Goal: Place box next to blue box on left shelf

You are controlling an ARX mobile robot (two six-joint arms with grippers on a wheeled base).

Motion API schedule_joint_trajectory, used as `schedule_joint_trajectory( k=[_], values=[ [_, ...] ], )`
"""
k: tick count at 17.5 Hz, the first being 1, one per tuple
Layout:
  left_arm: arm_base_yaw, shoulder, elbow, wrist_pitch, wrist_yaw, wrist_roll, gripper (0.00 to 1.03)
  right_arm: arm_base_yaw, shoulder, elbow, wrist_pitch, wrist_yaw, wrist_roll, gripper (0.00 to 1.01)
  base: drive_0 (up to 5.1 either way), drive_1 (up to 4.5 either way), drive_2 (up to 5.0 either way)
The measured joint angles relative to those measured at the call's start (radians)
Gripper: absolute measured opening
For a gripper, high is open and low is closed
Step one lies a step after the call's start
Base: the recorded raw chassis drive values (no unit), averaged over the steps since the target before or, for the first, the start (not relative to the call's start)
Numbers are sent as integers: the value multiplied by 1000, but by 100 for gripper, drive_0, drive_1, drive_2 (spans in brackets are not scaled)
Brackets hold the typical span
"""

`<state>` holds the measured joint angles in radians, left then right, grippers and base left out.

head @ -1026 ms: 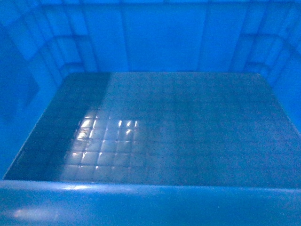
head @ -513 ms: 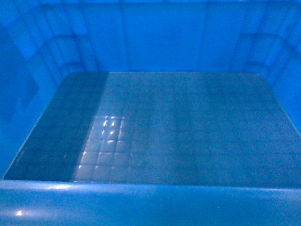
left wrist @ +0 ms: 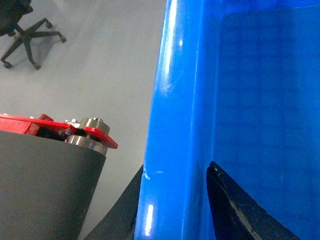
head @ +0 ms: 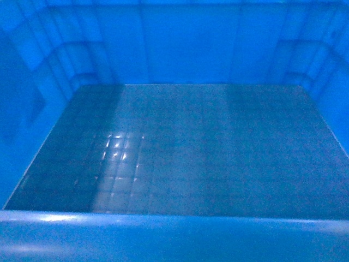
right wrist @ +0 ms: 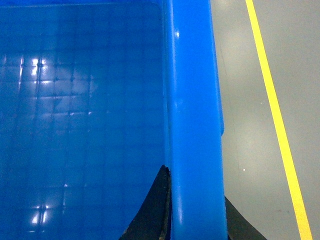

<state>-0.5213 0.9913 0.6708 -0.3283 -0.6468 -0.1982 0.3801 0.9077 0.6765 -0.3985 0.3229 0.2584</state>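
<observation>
The box (head: 180, 147), a bright-blue crate with a grid floor, fills the head view, which looks down into it. My left gripper (left wrist: 177, 167) is shut on the box's left rim (left wrist: 175, 100), one black finger (left wrist: 125, 210) outside and one inside. My right gripper (right wrist: 195, 185) is shut on the right rim (right wrist: 192, 100), also with one finger (right wrist: 152, 210) inside and one outside. Grey floor shows below the box in both wrist views. The left shelf and the other blue box are out of view.
In the left wrist view, a red metal plate with bolts (left wrist: 75, 127) on a dark grey body (left wrist: 40, 190) lies close to the left of the box. An office chair (left wrist: 25, 30) stands further off. A yellow floor line (right wrist: 275, 115) runs to the right.
The light reflection on the box's floor has shifted and dimmed, and the near rim sits slightly lower in the head view. Both grippers keep their hold.
</observation>
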Motion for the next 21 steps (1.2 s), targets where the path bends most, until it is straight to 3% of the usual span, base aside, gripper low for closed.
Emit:
schedule_joint_trajectory(
  k=[21],
  values=[
    [0,-1,0,1,-4,2,31,0,0,0,2,-1,-1,9,-3,401,-407]
  ],
)
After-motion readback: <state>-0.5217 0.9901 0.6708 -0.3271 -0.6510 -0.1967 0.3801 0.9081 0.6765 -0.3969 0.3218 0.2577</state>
